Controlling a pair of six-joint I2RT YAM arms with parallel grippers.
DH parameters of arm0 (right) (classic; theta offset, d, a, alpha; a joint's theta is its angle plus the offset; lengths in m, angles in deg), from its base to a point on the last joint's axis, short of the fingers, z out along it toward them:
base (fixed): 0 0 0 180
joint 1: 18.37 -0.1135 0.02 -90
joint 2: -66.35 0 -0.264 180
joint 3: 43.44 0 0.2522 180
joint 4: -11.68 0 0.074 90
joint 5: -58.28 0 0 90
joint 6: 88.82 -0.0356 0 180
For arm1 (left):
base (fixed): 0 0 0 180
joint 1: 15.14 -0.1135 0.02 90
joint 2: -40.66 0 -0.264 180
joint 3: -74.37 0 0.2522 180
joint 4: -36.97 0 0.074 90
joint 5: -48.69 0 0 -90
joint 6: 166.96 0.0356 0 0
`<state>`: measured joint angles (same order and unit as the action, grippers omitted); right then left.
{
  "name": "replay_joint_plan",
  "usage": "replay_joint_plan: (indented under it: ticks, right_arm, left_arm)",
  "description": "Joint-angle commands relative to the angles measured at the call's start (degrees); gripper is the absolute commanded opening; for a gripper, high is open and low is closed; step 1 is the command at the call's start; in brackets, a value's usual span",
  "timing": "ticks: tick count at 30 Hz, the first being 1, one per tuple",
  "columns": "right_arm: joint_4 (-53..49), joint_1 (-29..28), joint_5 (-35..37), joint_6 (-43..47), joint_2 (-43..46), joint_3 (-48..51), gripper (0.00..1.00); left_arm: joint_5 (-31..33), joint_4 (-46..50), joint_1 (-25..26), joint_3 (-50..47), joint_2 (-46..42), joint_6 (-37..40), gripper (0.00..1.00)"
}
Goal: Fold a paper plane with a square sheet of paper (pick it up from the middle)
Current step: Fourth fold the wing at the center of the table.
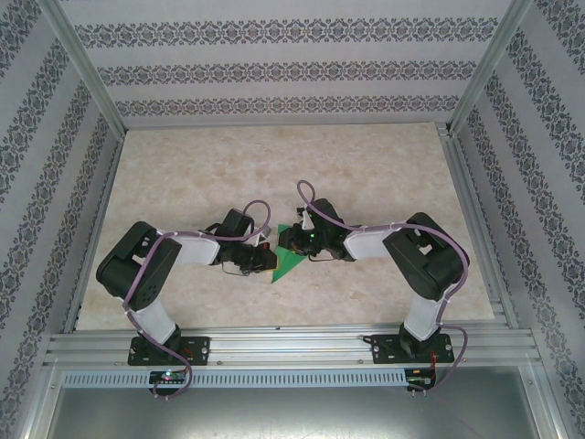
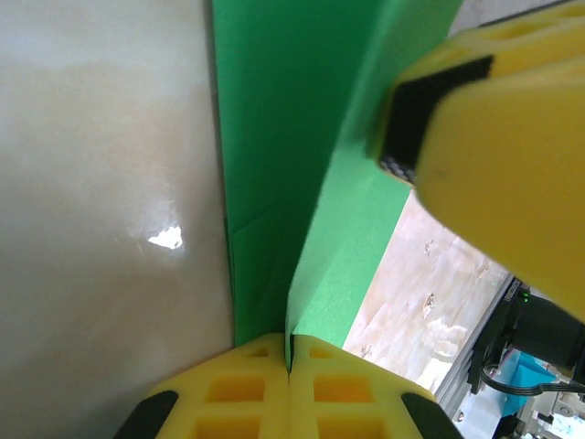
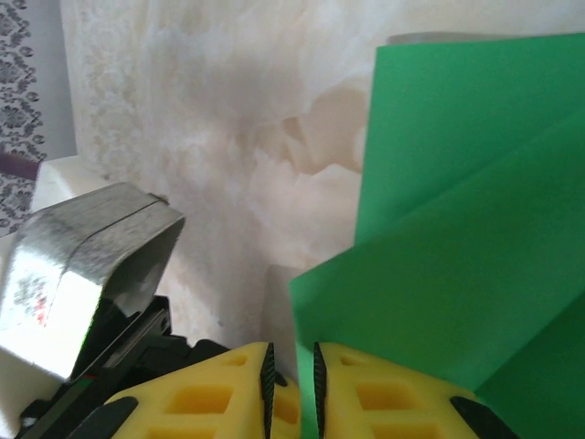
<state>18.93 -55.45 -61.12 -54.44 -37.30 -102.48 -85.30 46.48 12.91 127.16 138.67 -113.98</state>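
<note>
Around: pale table, patterned walls; arms crowd the middle, covering part of paper.
Count: two arms, one paper.
Left gripper: clamped shut on paper's edge.
Paper: table centre, folded, a flap standing between both grippers.
Right gripper: jaws narrowly apart, paper's edge in the gap; grip unclear.

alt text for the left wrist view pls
The left gripper is shut on the edge of a folded green paper sheet above the pale marbled table. The right gripper's yellow finger overlaps the sheet at upper right.
</note>
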Motion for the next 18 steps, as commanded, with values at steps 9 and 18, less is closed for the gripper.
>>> replay_joint_plan:
  ticks: [9, 18]
  right_arm:
    - [-2.66, 1.42, 4.10, -0.39, -1.82, 0.36, 0.20]
    - [-2.65, 1.49, 3.86, -0.01, -0.84, 0.89, 0.19]
  left_arm:
    - [0.99, 4.98, -0.61, 1.09, 1.30, 2.28, 0.09]
    - [4.03, 3.54, -0.57, 0.13, -4.32, 0.22, 0.16]
